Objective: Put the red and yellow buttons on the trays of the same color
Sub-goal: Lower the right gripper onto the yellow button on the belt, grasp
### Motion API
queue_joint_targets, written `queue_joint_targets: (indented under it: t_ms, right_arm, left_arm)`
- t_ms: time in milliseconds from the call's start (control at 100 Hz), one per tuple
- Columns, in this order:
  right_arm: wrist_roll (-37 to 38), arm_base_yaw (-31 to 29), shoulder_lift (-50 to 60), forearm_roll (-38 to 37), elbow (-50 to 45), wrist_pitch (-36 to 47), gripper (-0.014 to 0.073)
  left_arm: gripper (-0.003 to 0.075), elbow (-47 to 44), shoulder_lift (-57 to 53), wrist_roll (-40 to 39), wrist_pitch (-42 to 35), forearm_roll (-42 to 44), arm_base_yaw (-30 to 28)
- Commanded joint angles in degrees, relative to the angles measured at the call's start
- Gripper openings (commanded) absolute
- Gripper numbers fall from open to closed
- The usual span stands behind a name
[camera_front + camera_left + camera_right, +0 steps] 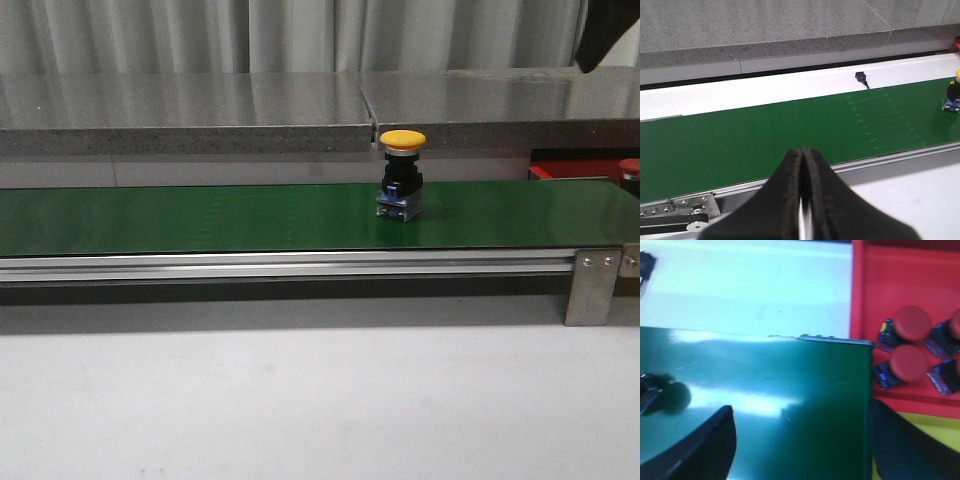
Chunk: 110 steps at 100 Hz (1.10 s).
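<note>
A yellow button (pixel 402 175) with a yellow cap and dark base stands upright on the green belt (pixel 200 218), right of its middle. It also shows at the edge of the left wrist view (pixel 954 94). My left gripper (pixel 802 151) is shut and empty, over the belt's near rail, far from that button. My right gripper (pixel 800 415) is open and empty above the belt's end. Beside that end lies the red tray (pixel 865 290) holding several red buttons (pixel 912 322). A strip of a yellow tray (pixel 935 422) shows next to the red one.
The belt's metal rail (pixel 300 265) and end bracket (pixel 592 285) run along its front. A grey stone ledge (pixel 200 110) runs behind the belt. A small black plug (pixel 861 77) lies on the white surface behind it. White table (pixel 300 400) spreads in front.
</note>
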State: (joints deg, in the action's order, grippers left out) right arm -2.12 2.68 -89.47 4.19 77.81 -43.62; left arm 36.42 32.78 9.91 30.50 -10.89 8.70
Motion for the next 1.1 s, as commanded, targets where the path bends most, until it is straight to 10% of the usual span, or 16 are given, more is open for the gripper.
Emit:
queue_joint_targets:
  t_ms: [0,450,1090]
  right_arm:
    - [-0.98,2.58,2.59,-0.39,1.40,0.77,0.0549]
    - [-8.02,11.10,-4.26,-0.39,10.96,-12.60,0.0549]
    - [-10.45,11.54,-13.45,0.07,11.66,-3.38,0.0458]
  left_arm:
    - [-0.0019,1.56,0.02,-0.37,-4.18,-0.68,0.42]
    - [-0.0019,1.56,0.02,-0.37,-4.18,-0.68,0.42]
    - [-0.0019,1.56,0.02,-0.37,-4.18,-0.68,0.42]
